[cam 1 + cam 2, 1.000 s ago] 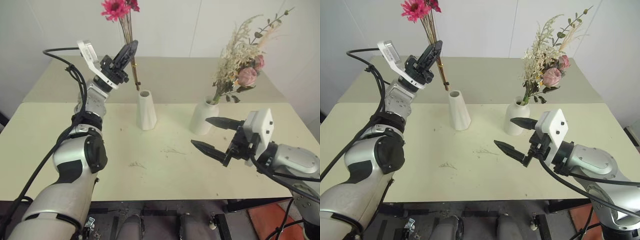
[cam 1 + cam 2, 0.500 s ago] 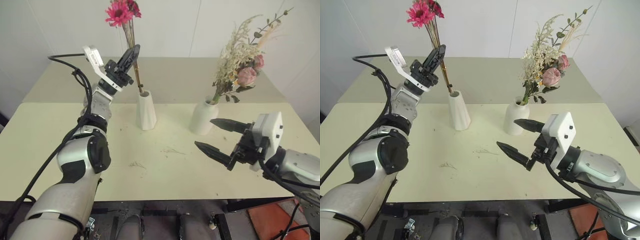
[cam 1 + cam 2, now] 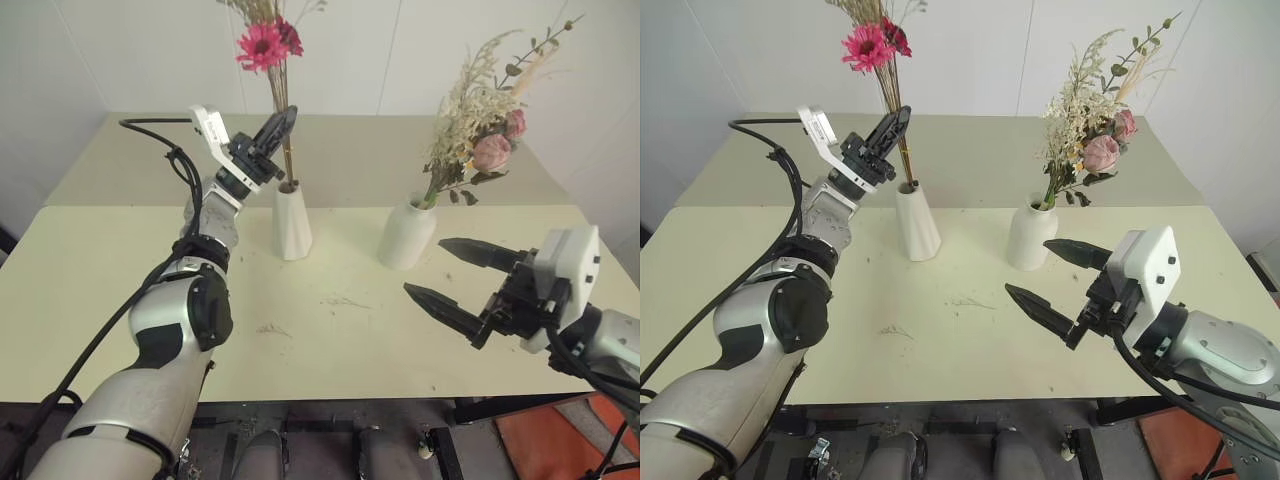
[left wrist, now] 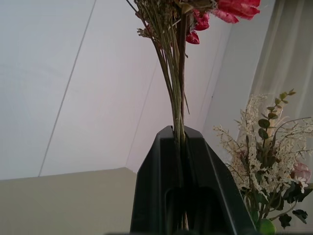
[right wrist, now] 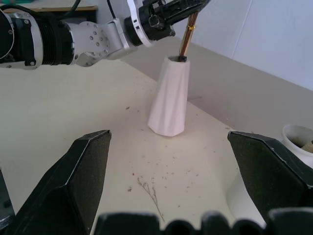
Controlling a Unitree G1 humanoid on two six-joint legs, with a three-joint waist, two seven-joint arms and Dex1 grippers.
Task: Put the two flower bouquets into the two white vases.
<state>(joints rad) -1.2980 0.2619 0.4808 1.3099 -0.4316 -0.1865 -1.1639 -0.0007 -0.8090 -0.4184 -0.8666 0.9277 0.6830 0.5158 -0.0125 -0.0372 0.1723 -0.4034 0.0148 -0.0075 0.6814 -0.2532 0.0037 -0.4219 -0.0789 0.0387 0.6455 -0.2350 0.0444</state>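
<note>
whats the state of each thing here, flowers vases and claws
small pink bouquet: upright, stem ends in the slim vase's mouth, gripped by the left claw
slim vase: upright on the table, receiving the stems
larger bouquet: standing in the rounded vase, leaning
rounded vase: upright, filled
left claw: shut on the stems
right claw: open, empty, above the table

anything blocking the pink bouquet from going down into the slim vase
Nothing visible does. The left gripper is shut on the stems of the pink bouquet, and their lower ends already sit in the mouth of the slim vase. The right gripper hangs open near the rounded vase, well aside.
</note>
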